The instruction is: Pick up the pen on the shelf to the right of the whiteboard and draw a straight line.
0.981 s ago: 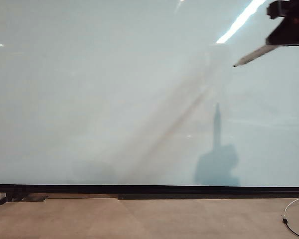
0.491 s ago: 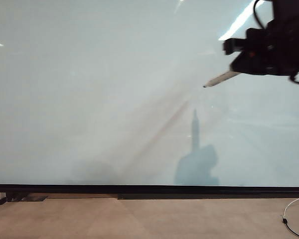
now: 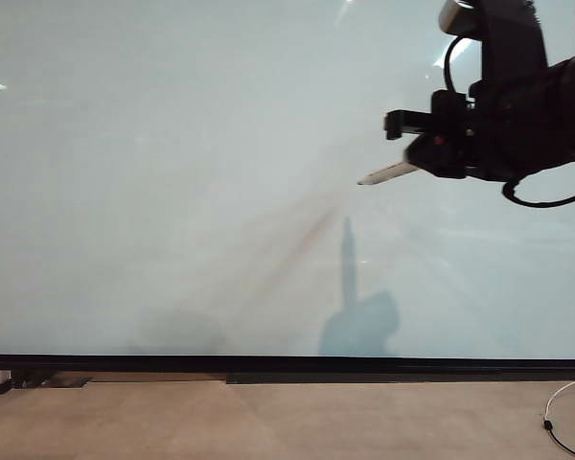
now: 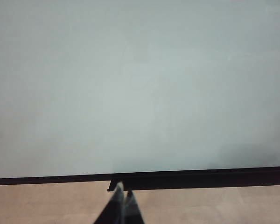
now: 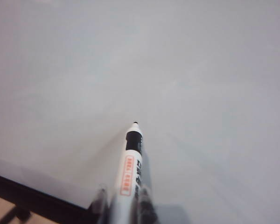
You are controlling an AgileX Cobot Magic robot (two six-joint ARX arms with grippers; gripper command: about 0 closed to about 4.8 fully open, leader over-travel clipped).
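Filling nearly everything I can see, the whiteboard (image 3: 192, 172) stands pale and glossy, with streaks of reflected ceiling light near its upper edge and a black strip (image 3: 287, 364) running along its bottom. Below that lies a tan floor or ledge (image 3: 268, 422), with a thin white cable (image 3: 561, 412) curling at the far right.

High on the right side of the exterior view, the right arm (image 3: 517, 105) reaches in front of the board, bulky and black, with a dark cable looping under it. Its shadow falls on the board lower down, with a thin upright shape above a blocky one.

Next in size, the right gripper (image 3: 417, 153) has its fingers clenched around the pen (image 3: 388, 173), which sticks out to the left and slightly downward. From the right wrist camera the pen (image 5: 130, 168) shows a white barrel with orange print, a black band and a small dark tip aimed at the board; I cannot tell whether the tip touches the surface.

Smallest in sight, the left gripper (image 4: 121, 207) sits low near the black strip, fingertips pressed together and holding nothing.
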